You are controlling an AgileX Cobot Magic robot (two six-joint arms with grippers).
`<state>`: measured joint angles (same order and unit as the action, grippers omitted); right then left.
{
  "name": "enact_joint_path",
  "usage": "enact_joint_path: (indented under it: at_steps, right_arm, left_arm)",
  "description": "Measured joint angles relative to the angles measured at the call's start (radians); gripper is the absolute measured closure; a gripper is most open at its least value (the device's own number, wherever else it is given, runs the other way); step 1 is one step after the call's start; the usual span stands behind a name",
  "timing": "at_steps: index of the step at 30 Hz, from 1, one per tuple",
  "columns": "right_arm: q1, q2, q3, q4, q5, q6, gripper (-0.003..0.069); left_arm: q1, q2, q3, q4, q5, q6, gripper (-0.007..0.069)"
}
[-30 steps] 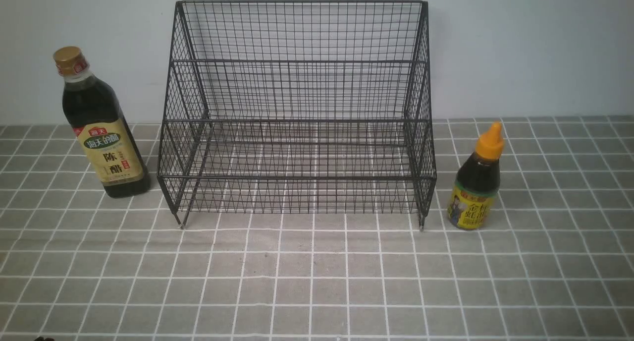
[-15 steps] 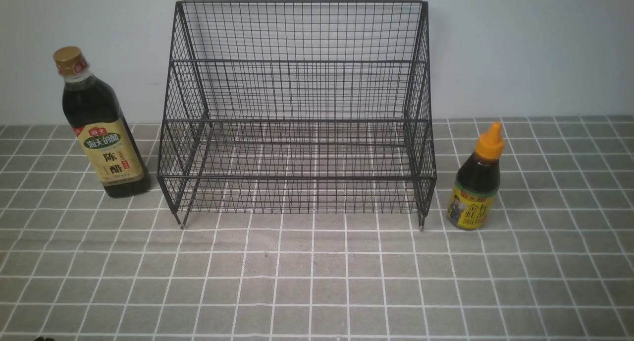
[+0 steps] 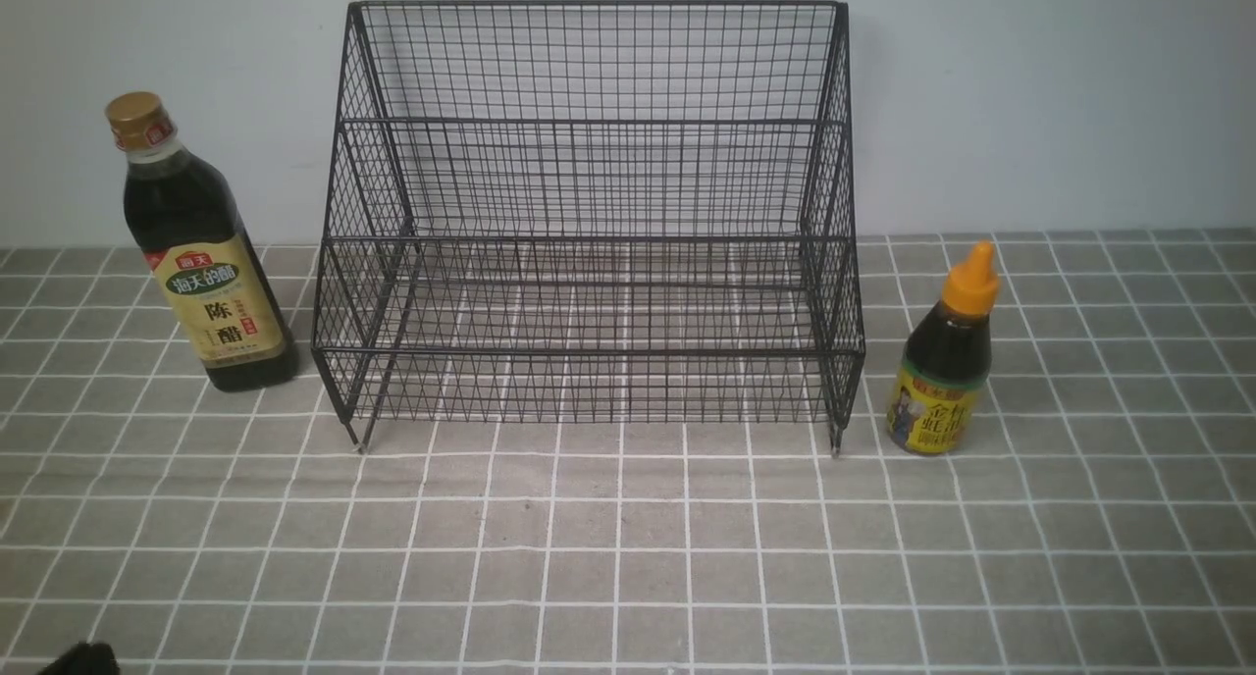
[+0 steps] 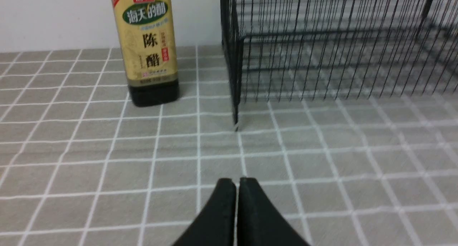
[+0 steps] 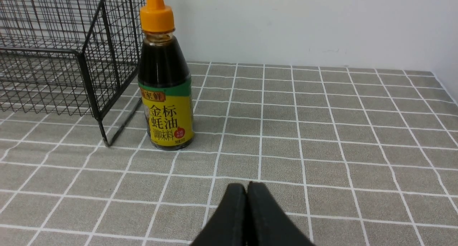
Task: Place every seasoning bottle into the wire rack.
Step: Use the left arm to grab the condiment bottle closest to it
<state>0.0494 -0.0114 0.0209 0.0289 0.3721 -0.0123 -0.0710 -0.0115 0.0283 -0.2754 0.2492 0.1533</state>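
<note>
Plain pale wall (image 3: 1030,86) behind, meeting the counter (image 3: 628,557) in a straight line. Grey on top with a white grid, slightly creased. Soft, even light throughout.

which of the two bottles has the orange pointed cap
The short squat bottle standing to the right of the wire rack, with the yellow label. The tall bottle left of the rack has a flat gold cap.
</note>
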Motion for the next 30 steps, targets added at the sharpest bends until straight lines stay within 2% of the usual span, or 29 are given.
enact_joint_path:
  at_steps: [1, 2, 9, 13, 16, 22, 26, 30]
  right_arm:
    - [0.000, 0.000, 0.000, 0.000, 0.000, 0.000, 0.0673]
    - [0.000, 0.000, 0.000, 0.000, 0.000, 0.000, 0.0673]
    - [0.000, 0.000, 0.000, 0.000, 0.000, 0.000, 0.0673]
    - [0.000, 0.000, 0.000, 0.000, 0.000, 0.000, 0.0673]
    - [0.000, 0.000, 0.000, 0.000, 0.000, 0.000, 0.0673]
    - [0.000, 0.000, 0.000, 0.000, 0.000, 0.000, 0.0673]
    - [0.000, 0.000, 0.000, 0.000, 0.000, 0.000, 0.0673]
    - [0.000, 0.000, 0.000, 0.000, 0.000, 0.000, 0.0673]
  left_arm:
    - [0.000, 0.000, 0.000, -0.008, 0.000, 0.000, 0.0631]
    - [0.000, 0.000, 0.000, -0.071, -0.069, -0.004, 0.0631]
    - [0.000, 0.000, 0.000, -0.296, -0.355, -0.009, 0.0631]
    - [0.000, 0.000, 0.000, -0.327, -0.538, 0.000, 0.0631]
    - [0.000, 0.002, -0.002, -0.287, -0.659, 0.001, 0.0630]
    - [0.000, 0.156, -0.103, -0.139, -0.593, 0.008, 0.0552]
    - [0.000, 0.339, -0.204, -0.020, -0.468, 0.011, 0.0440]
    - [0.000, 0.514, -0.303, 0.033, -0.405, 0.014, 0.0324]
